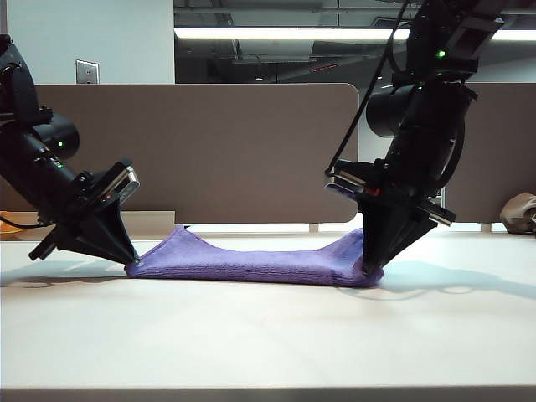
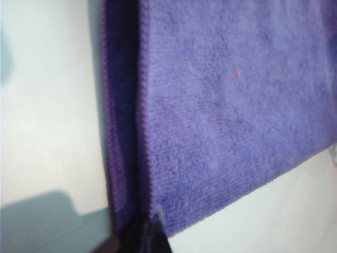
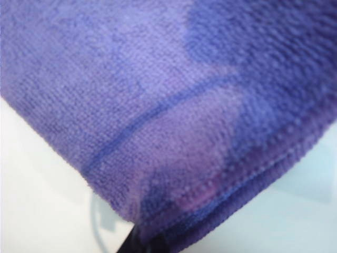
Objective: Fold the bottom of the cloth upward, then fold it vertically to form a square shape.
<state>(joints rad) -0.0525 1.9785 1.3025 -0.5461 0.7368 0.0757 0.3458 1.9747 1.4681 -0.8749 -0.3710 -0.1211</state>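
On the bench [image 1: 268,335] the cloth [image 1: 251,261] lies low and spread between my two tools. The left tool [image 1: 131,266] sits at the cloth's left end, clenched on its corner; the right tool [image 1: 368,270] sits at the cloth's right end, clenched on that corner, where the fabric rides up slightly. Both wrist views confirm fuzzy pile and a stitched hem right at the fingertips. I judge the cloth light, limp and not slippery: it will sag between the holds and drape rather than crease sharply. Hold is best kept at the hemmed corners, where the stitching gives firmer purchase than the open pile.
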